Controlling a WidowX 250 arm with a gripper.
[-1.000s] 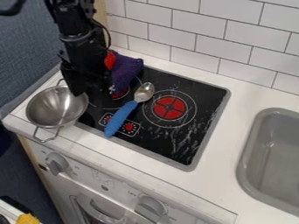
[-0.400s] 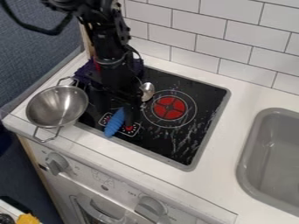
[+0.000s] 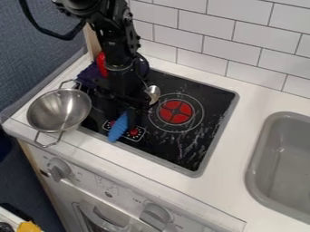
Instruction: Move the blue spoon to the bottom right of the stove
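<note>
The black gripper hangs with fingers spread astride the blue spoon's handle, seemingly so closing will pinch it crosswise.

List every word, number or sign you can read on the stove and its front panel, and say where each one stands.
No word or number can be read for certain.
Front panel, by the left knob and the right knob: small print, too small to read.
Front panel, between the knobs: a faint outlined mark, too small to make out.
Stove, around the red dial: white marks, too small to read.
</note>
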